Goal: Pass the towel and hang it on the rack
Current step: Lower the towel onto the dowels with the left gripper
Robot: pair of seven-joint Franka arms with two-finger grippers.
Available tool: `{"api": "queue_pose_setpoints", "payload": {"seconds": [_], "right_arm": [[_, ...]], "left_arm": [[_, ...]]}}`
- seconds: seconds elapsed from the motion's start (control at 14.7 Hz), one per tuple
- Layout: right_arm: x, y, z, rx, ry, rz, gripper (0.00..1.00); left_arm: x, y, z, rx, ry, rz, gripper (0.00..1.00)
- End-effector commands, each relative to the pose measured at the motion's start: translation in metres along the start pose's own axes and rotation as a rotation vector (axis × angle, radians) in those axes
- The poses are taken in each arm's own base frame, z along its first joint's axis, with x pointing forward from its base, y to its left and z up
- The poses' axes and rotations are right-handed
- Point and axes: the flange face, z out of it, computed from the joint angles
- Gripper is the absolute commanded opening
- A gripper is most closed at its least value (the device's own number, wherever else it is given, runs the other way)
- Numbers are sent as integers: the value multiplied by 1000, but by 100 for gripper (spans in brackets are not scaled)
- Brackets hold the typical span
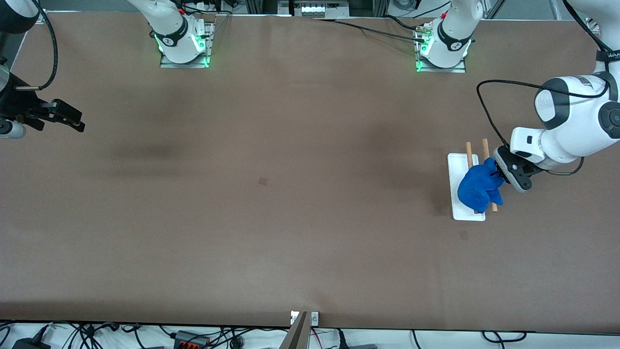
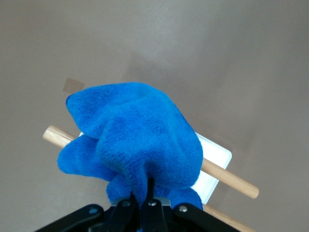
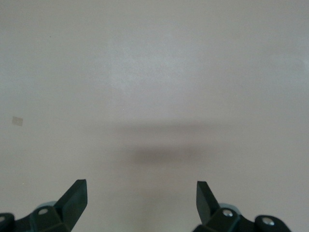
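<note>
1. Towel (image 1: 479, 189) is bunched in a rounded wad, draped over the rack (image 1: 466, 213) toward the left arm's end of the desk (image 1: 290, 218); one edge is pinched in the left pincer (image 1: 499, 175), whose fingers are pressed together on the cloth, as the left wrist view shows.
2. You are at the hanging step: the pass looks finished, and the right pincer (image 3: 142, 195) waits spread wide over bare desk at the right arm's end.
3. Next, you probably need to let the cloth go from the pincer onto the rods (image 2: 227, 176).
4. The rack's long axis runs toward and away from the front camera, crosswise just ahead of the left pincer.
5. The crumpled towel shows no clear long axis; whether it rests on both rods is hard to tell.
</note>
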Motion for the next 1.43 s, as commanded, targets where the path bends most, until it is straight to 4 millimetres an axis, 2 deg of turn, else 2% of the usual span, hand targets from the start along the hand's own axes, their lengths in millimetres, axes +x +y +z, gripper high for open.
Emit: {"api": "queue_pose_setpoints", "payload": {"seconds": [0.0, 0.07, 0.2, 0.48, 0.54, 0.61, 0.68, 1.16, 1.36], "right_arm": [[0, 2, -4, -2, -3, 13, 100], [0, 2, -4, -2, -4, 13, 100], [0, 2, -4, -2, -3, 13, 100], [0, 3, -4, -2, -3, 14, 100], [1, 2, -4, -2, -4, 13, 100], [1, 2, -4, -2, -4, 13, 100], [1, 3, -3, -2, -4, 14, 100], [1, 3, -3, -2, -4, 14, 100], [0, 3, -3, -2, -6, 14, 100]], "left_arm": [[1, 7, -5, 24, -4, -27, 9], [2, 7, -5, 24, -4, -31, 18], [4, 7, -7, 22, -4, -32, 22], [11, 9, -8, 7, -8, -76, 69], [11, 9, -9, 6, -8, -79, 77], [13, 7, -14, 9, -7, -75, 92], [13, 5, -20, -1, -10, -76, 98], [20, -7, -65, -62, -27, -91, 100], [25, -13, -89, -60, -26, -167, 100]]}}
